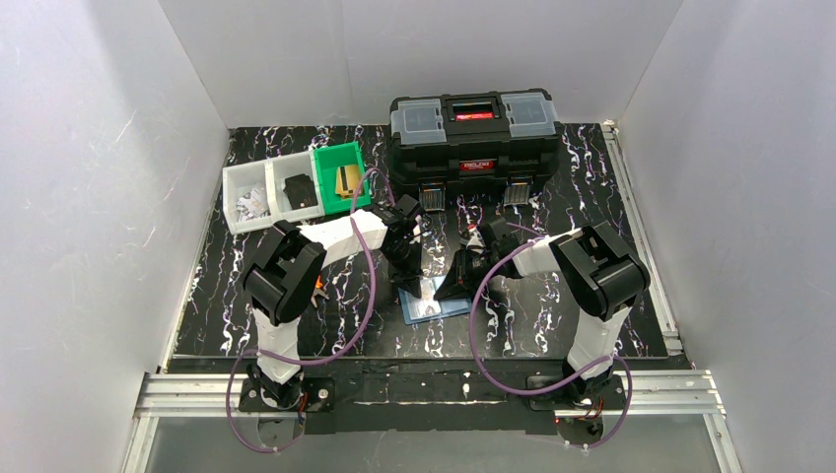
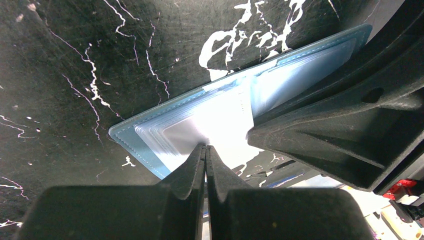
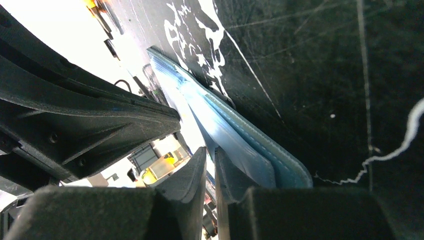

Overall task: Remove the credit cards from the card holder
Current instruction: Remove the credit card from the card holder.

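Lying open and flat beneath both grippers, the card holder (image 1: 434,304) shows a teal-blue stitched border and pale, glossy clear pockets stacked in steps. I cannot make out a card in any pocket.

The left gripper (image 2: 206,148) has its jaws nearly shut, and I cannot tell whether anything thin is between them. Its tips rest on one half of the holder's clear pockets. The right gripper (image 3: 210,152) comes in from the opposite side over the other half. Its jaws stand a thin slit apart at the pocket edges, and I cannot tell whether anything is caught in that slit. Both sets of fingers are matte black, ribbed plastic.

Beyond the left gripper and to its left stands a green bin (image 1: 322,177) with an orange-tan credit card (image 1: 345,179) inside. Next to the bin, farther left, is a white two-compartment tray (image 1: 233,197). The nearer cell holds a dark flat item (image 1: 301,193) and the farther one holds white scraps (image 1: 254,205).

A black toolbox (image 1: 475,138) with grey lid trays stands beyond both grippers. The table (image 1: 296,325) is black with white marbling. Purple cables (image 1: 370,266) loop beside each arm.
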Robot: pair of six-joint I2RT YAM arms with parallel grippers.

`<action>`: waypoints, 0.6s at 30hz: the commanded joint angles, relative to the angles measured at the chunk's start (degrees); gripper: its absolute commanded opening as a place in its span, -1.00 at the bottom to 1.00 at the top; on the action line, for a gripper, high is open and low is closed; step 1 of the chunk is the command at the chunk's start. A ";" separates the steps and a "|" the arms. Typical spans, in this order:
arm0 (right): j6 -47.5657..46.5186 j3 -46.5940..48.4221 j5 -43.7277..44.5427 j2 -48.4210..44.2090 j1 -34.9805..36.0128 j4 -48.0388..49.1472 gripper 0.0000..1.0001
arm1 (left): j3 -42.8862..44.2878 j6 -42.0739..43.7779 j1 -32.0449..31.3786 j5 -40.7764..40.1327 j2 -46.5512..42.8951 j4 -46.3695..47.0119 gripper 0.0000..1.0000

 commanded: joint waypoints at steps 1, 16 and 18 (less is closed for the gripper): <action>-0.66 0.74 3.00 2.08 0.53 -3.70 -0.62 | -1.16 1.02 -0.92 -3.58 3.19 -1.06 -1.00; -1.47 1.61 4.36 2.13 1.60 -5.73 -0.84 | -1.62 0.98 -0.89 -3.28 2.90 -1.03 -1.00; -1.30 1.35 4.57 2.06 1.62 -5.53 -0.94 | -2.03 1.17 -0.81 -3.54 2.29 -1.19 -1.00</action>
